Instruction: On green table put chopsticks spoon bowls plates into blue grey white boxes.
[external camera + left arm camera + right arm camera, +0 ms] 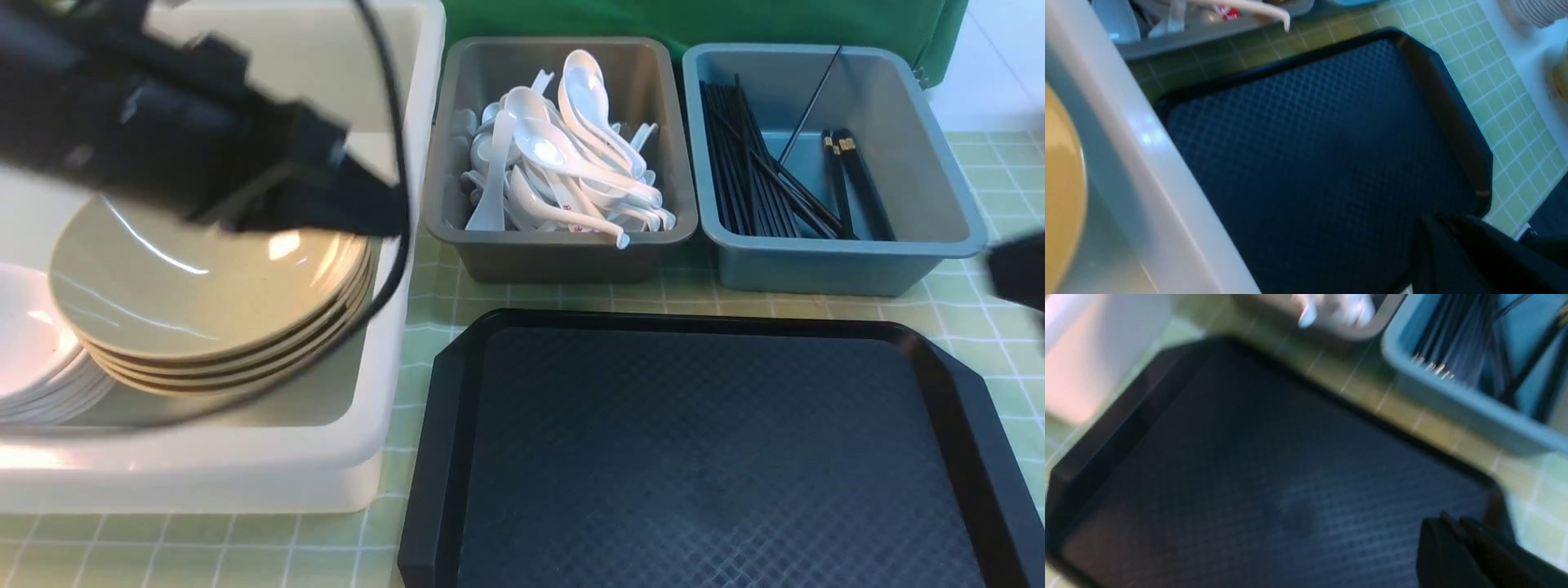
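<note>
Far left, the white box [408, 245] holds a stack of tan plates [204, 302] beside white bowls [33, 351]. My left pincer [384, 208] hangs over the plates, jaws closed on nothing, its cable draped across the stack (blocking part of the rim from view). Next comes the grey box [563, 253] heaped with white spoons [563, 163], then the blue box [841, 261] with black chopsticks [759, 180]. In front lies a bare black tray [702, 457] on the green counter [980, 327]. My right pincer [1453, 539] hovers over the tray's corner, closed and empty.
</note>
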